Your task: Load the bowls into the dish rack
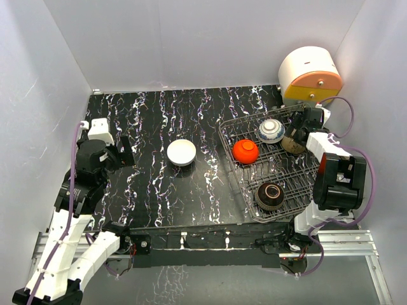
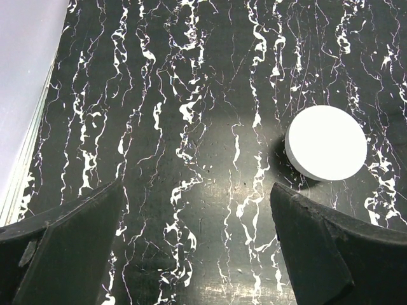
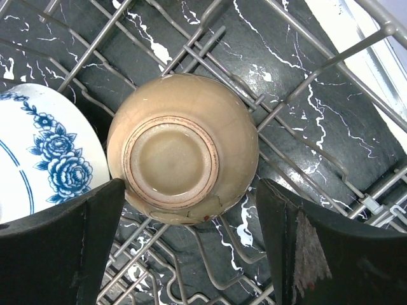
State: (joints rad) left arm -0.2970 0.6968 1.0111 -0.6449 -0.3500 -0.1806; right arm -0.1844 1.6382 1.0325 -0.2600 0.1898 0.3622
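The grey wire dish rack (image 1: 286,171) stands at the right. In it are the blue-and-white bowl (image 1: 271,131), the red-orange bowl (image 1: 245,152), the dark brown bowl (image 1: 270,195) and the tan bowl (image 1: 294,145). The white bowl (image 1: 182,152) stands upright on the table, left of the rack. My right gripper (image 1: 300,130) is open over the tan bowl. In the right wrist view the tan bowl (image 3: 184,149) is bottom up between my open gripper (image 3: 191,210), beside the blue-and-white bowl (image 3: 44,152). My left gripper (image 1: 126,152) is open and empty. In the left wrist view (image 2: 197,203) the white bowl (image 2: 326,143) lies ahead to the right.
A big white-orange-yellow drum container (image 1: 310,76) stands behind the rack at the back right. The black marbled table (image 1: 159,190) is walled in white on three sides. Rack wires (image 3: 318,79) run under and around the tan bowl.
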